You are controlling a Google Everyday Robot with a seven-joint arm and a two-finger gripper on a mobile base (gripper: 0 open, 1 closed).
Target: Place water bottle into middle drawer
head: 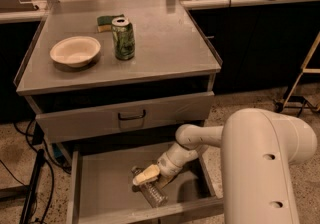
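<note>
The water bottle (153, 193) lies on its side on the bare bottom of the open middle drawer (102, 188), running from back left to front right. My gripper (145, 175) is down inside the drawer, right over the bottle's upper end and touching or nearly touching it. My arm (192, 140) reaches in from the right, and its big pale housing (267, 163) fills the lower right of the view.
On the cabinet top (165, 38) stand a white bowl (75, 51), a green drink can (123, 38) and a sponge (107, 22). A drawer front with a dark handle (131, 115) overhangs the back of the open drawer. Cables (30, 183) lie on the floor at the left.
</note>
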